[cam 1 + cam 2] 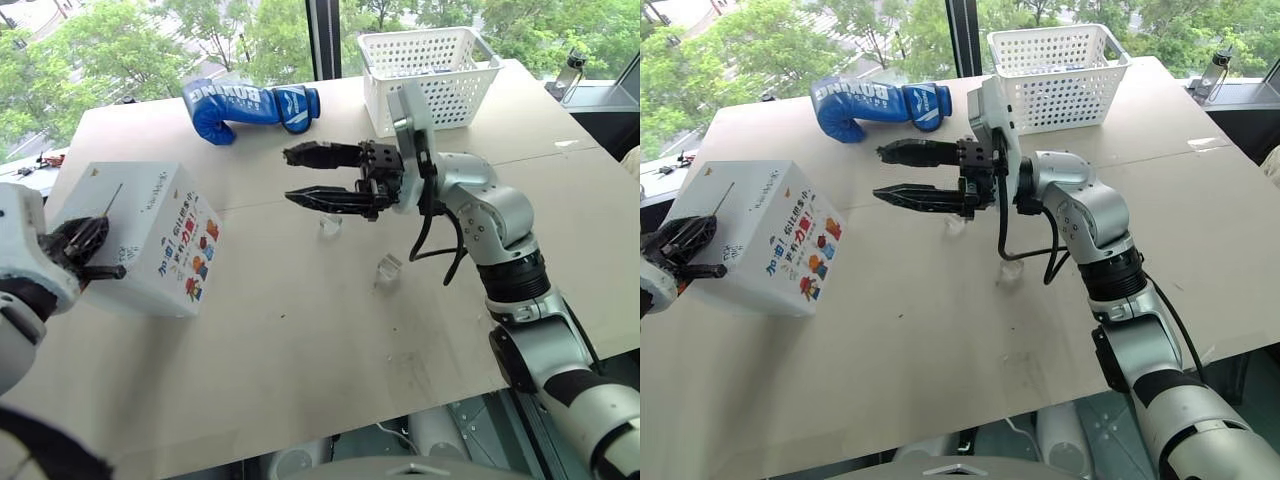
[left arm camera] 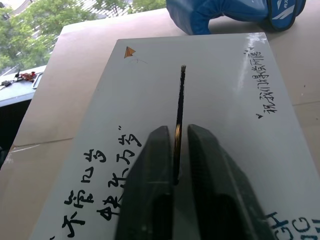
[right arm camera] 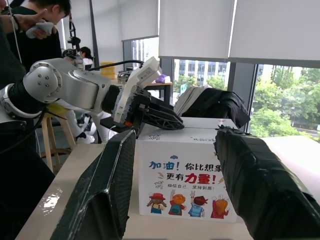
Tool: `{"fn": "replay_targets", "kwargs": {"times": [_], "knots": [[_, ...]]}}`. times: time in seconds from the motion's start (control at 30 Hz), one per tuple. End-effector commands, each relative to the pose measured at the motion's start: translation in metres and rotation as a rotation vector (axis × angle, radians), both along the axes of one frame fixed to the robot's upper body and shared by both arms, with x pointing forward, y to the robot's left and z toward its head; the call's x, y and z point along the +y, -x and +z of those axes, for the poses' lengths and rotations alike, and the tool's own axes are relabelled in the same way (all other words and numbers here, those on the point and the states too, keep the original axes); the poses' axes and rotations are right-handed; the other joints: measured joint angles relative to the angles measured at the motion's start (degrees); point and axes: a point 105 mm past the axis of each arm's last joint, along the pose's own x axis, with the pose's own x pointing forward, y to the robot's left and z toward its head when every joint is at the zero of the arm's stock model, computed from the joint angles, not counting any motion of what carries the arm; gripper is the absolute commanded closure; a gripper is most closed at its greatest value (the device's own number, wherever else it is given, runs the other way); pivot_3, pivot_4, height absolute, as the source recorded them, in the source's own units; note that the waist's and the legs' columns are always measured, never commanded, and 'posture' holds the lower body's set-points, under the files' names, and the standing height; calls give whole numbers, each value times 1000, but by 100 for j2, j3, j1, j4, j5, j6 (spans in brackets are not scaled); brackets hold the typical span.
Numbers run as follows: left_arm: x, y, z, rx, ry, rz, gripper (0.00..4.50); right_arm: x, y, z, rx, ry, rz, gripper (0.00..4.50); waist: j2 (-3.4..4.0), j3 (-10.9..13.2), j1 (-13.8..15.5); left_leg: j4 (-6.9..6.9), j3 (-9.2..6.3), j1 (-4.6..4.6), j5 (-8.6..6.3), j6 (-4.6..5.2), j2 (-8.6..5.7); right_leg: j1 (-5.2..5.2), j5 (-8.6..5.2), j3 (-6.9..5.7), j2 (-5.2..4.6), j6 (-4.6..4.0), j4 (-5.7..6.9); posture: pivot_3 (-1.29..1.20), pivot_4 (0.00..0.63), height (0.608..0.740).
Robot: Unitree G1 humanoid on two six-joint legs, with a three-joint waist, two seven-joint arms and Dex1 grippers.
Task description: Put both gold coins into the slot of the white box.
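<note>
The white box (image 1: pixel 150 200) stands at the table's left, handwriting and the dark slot (image 2: pixel 181 95) on its top and cartoon stickers on its side (image 3: pixel 185 185). My left gripper (image 2: pixel 175 131) rests over the near end of the slot. Its fingers are slightly parted, and a gold coin (image 2: pixel 177 142) stands edge-on between them in line with the slot, with a thin gap on one side. From the head, this gripper (image 1: pixel 113 248) sits at the box's near left edge. My right gripper (image 1: pixel 289 176) hovers open and empty above the table's middle, pointing toward the box.
Two small clear holders (image 1: pixel 330 225) (image 1: pixel 388 268) sit on the table below the right gripper. A blue boxing glove (image 1: pixel 250 105) lies at the back, and a white perforated basket (image 1: pixel 430 70) stands back right. People (image 3: pixel 30 30) stand beyond the table's left side.
</note>
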Motion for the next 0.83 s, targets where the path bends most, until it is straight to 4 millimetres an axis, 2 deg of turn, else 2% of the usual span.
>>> {"fn": "replay_targets", "kwargs": {"times": [0.03, 0.07, 0.1, 0.17, 0.2, 0.27, 0.33, 0.37, 0.43, 0.47, 0.53, 0.6, 0.73, 0.83], "knots": [[-24, -4, 36, -202, -72, -102, 1892, -14, 3, 4, -32, -14, -17, 1723, -2, -1, 15, 1, -1, -1, 0, 0, 0, 0, 0, -3, 0, 0, 0, 0, 150, 721], [-34, -3, 45, -262, -71, -152, 1432, -18, 3, 1, -29, -7, -27, 1723, -7, -4, 31, 3, -4, -5, 0, 0, 0, 0, 0, -5, -1, 0, -2, 0, 150, 721], [-54, 0, 54, -323, -53, -247, 900, -26, 3, -5, -22, 1, -40, 1723, -16, -9, 48, 6, -7, -10, 0, 0, -1, 0, 0, -11, -4, 0, -5, 0, 150, 721], [-93, 11, 59, -394, 7, -444, 900, -46, 0, -22, 2, 46, -95, 1723, -19, -11, 74, 7, -9, -15, -2, 3, -3, 1, 1, -14, -13, 0, -14, 0, 150, 721], [-110, 16, 52, -370, 43, -534, 900, -57, -1, -32, 6, 77, -126, 1723, -20, -12, 80, 6, -7, -17, -4, 7, -9, 2, 1, -13, -28, 0, -21, 0, 150, 721], [-126, 21, 37, -312, 74, -610, 900, -70, -2, -43, 16, 106, -161, 1723, -17, -10, 76, 6, 2, -17, -9, 16, -10, 2, 0, -11, -35, 1, -26, 0, 150, 721], [-151, 23, -4, -150, 66, -670, 900, -100, -14, -70, 60, 150, -281, 1723, -10, -8, 54, 5, 13, -13, -10, 18, -6, 0, 0, -4, -34, 1, -25, 0, 150, 721], [-158, 24, -26, -73, 46, -674, 900, -117, -20, -90, 57, 196, -358, 1723, -9, -9, 53, 2, 19, -7, -10, 17, -6, 3, 0, -1, -29, 1, -21, 0, 150, 721], [-156, 18, -54, -23, 57, -609, 900, -142, -28, -124, 18, 293, -491, 1723, -5, -15, 79, 0, 27, 5, -10, 18, -7, 17, 0, -2, -18, 1, -20, 0, 150, 721], [-153, 16, -66, -31, 65, -568, 633, -151, -28, -136, 26, 319, -515, 1723, -7, -12, 84, 0, 40, 10, -11, 20, -8, 23, 0, 5, -13, 0, -23, 0, 150, 721], [-156, 23, -95, 22, 76, -592, 158, -163, -26, -154, 63, 332, -534, 1723, -7, -12, 66, 5, 64, 11, -10, 21, -7, 20, 1, 20, -8, 0, -18, 0, 150, 721], [-157, 34, -119, 71, 136, -630, 53, -171, -25, -166, 116, 327, -544, 1723, -5, -11, 12, 7, 77, 19, -10, 22, 4, 19, 1, 43, 2, -2, -16, 0, 150, 721], [-146, 39, -144, 103, 77, -618, 0, -181, -22, -181, 130, 325, -568, 54, -6, -11, 32, 14, 81, 25, -25, 51, 14, 24, 4, 49, 9, -7, -16, 0, 150, 721], [-147, 38, -148, 87, 82, -627, 0, -182, -24, -185, 115, 311, -595, 54, -6, -11, 68, 27, 74, 33, -25, 51, 16, 47, 7, 26, 8, -10, -17, 0, 150, 721]]}}
